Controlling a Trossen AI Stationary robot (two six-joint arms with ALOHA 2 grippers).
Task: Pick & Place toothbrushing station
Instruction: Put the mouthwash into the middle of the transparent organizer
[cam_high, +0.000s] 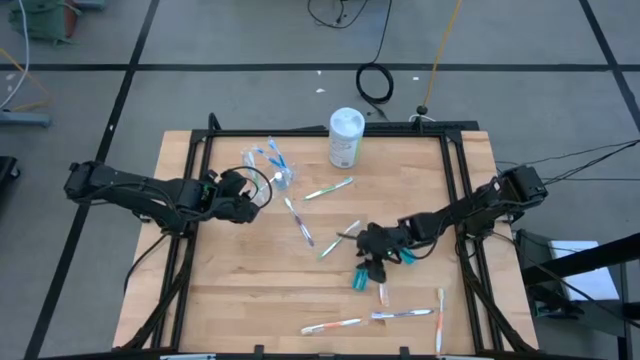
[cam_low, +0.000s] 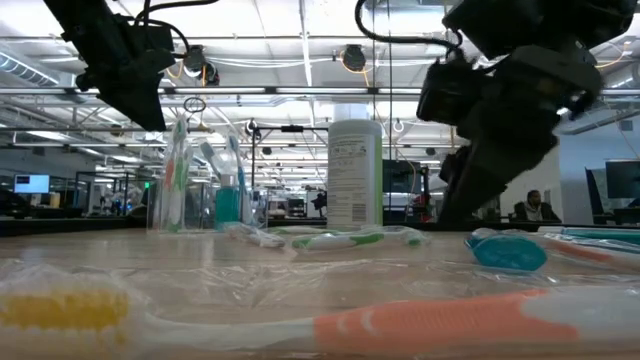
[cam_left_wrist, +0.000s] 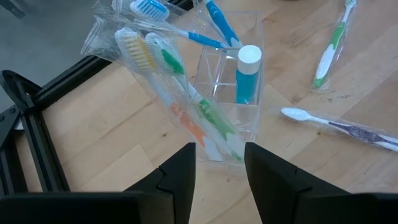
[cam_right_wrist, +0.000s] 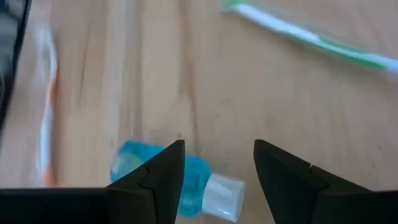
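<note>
A clear plastic cup (cam_left_wrist: 230, 93) stands on its base at the table's far left (cam_high: 283, 176). In it are several wrapped toothbrushes (cam_left_wrist: 186, 99), leaning on its rim, and an upright teal tube (cam_left_wrist: 247, 78). My left gripper (cam_left_wrist: 221, 174) is part open, higher than the cup's rim and short of the cup, with nothing between its fingers. A second teal tube (cam_right_wrist: 193, 177) with a white cap lies on its side near the table's middle (cam_high: 360, 280). My right gripper (cam_right_wrist: 219, 168) hovers open over it. One finger is on the body side and one is beyond the cap.
A white canister (cam_high: 346, 137) stands at the far edge. Loose toothbrushes lie about the table: a green one (cam_high: 329, 188), a purple one (cam_high: 299, 220), and orange ones near the front edge (cam_high: 330, 326) (cam_high: 439, 320). Black frame rails (cam_high: 190, 250) run along both sides.
</note>
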